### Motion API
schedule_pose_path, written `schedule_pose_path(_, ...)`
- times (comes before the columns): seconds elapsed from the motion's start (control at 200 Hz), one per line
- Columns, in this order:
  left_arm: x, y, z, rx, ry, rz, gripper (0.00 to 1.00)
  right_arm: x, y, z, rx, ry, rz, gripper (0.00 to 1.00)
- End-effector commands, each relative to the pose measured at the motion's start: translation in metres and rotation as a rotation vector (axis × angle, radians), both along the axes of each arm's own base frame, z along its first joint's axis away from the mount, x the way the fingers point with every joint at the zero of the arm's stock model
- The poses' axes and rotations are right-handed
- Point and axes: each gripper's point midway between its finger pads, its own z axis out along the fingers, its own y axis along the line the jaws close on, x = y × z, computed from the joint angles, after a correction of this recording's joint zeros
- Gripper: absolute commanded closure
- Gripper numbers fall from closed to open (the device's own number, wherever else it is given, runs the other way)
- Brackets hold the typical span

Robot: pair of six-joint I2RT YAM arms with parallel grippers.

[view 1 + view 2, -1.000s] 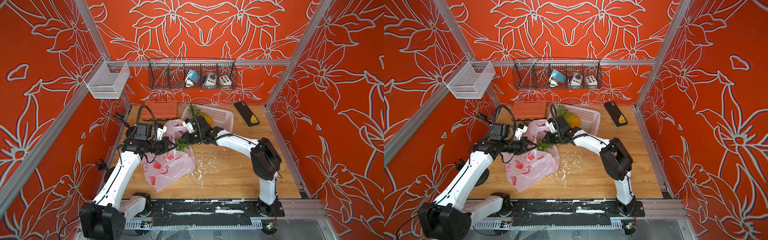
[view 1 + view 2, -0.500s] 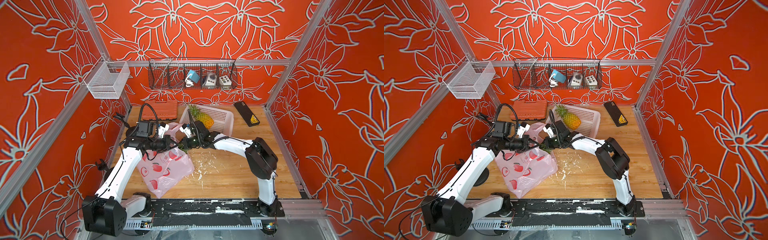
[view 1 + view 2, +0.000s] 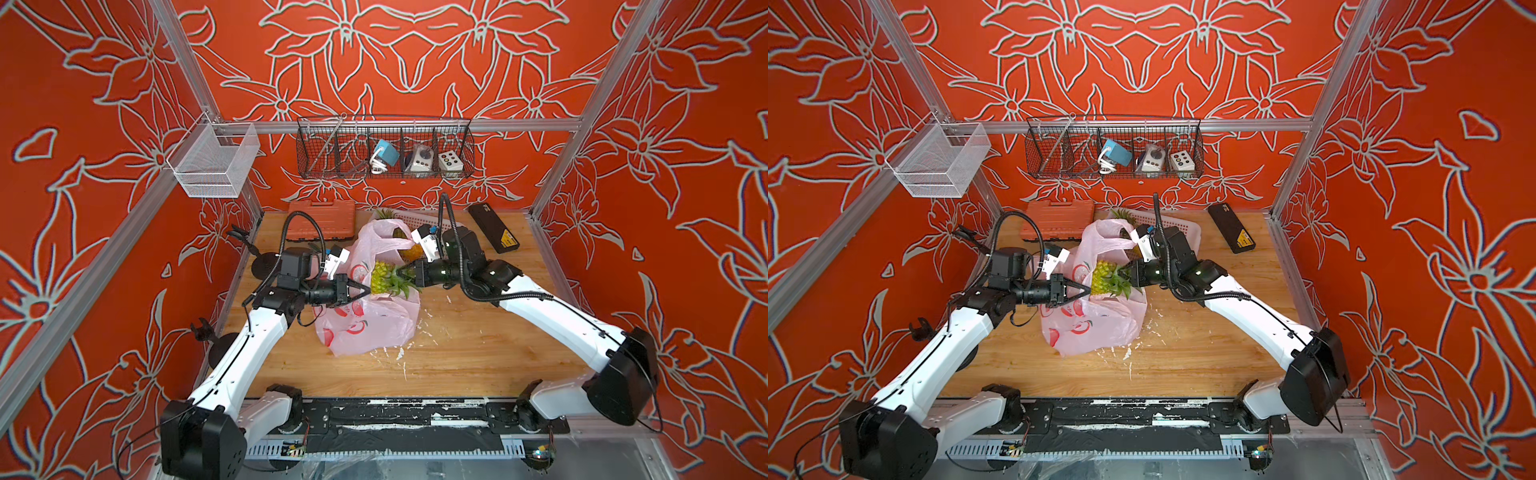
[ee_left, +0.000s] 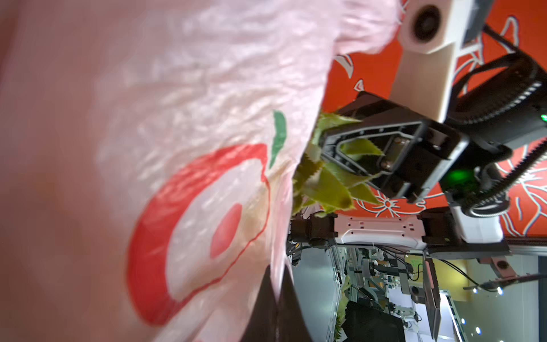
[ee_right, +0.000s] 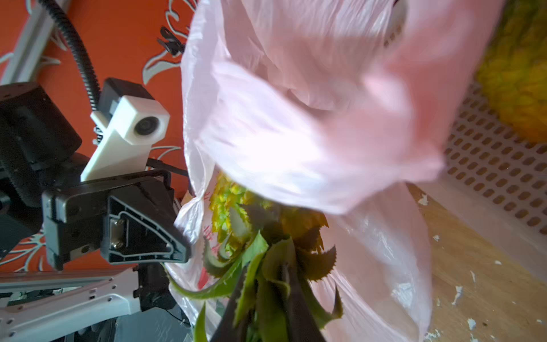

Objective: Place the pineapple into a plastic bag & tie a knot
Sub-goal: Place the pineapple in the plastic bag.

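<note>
Change since the earlier frames: both arms have swung the load toward the middle of the table; the pineapple, which showed only its green crown, now sits at the bag's mouth with more of its yellow body showing, and the basket fruit is partly hidden behind pink film.
Left gripper (image 3: 365, 290): fingers fully clenched on the near rim of the plastic bag (image 3: 365, 328); in the left wrist view pink film runs straight down into the dark fingertips (image 4: 266, 299).
Reason for that grip: judged, it holds the mouth up and taut so the fruit has an opening to pass through.
Right gripper (image 3: 402, 272): jaws narrowly parted and clamped on the green crown of the pineapple (image 3: 384, 279); in the right wrist view spiky leaves sprout from between the dark fingers (image 5: 293, 305).
Reason for that grip: judged, the crown is the only slim handle on a bulky fruit.
Pineapple position: at the bag opening, body toward the left gripper, crown toward the right one; how far inside cannot be told.
Bag body: sagging onto the wooden table (image 3: 478, 353), one loop handle (image 3: 384, 230) standing up behind.
Knot: not yet made.
Behind: a second pineapple (image 3: 409, 249) lies in the white perforated basket (image 3: 419, 217).
</note>
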Motion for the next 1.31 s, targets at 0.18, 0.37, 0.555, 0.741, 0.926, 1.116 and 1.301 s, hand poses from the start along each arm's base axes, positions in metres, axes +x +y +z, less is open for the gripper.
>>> schedule_pose_path(0.18,0.011,0.008,-0.027,0.104,0.05,0.065,1.0,-0.003,0.018,-0.043,-0.042,0.048,0.056,1.0)
schedule_pose_path(0.37,0.012,0.009,-0.033,0.124,0.071,0.067,1.0,0.002,0.026,-0.042,-0.021,0.047,0.053,1.0)
schedule_pose_path(0.555,0.015,0.008,-0.035,0.117,0.078,0.067,1.0,0.017,0.033,-0.047,-0.032,0.032,0.006,1.0)
schedule_pose_path(0.741,0.015,0.006,-0.037,0.117,0.093,0.059,1.0,0.027,0.058,-0.079,-0.051,0.067,0.019,1.0)
schedule_pose_path(0.926,0.015,0.006,-0.037,0.119,0.094,0.054,1.0,0.027,0.057,-0.099,-0.104,0.075,0.045,0.51)
schedule_pose_path(1.116,0.015,0.006,-0.038,0.131,0.098,0.046,1.0,0.024,0.029,-0.055,-0.109,-0.021,0.055,0.2)
schedule_pose_path(1.301,0.018,0.006,-0.035,0.141,0.096,0.038,1.0,0.031,-0.025,0.005,-0.171,-0.176,-0.038,0.16)
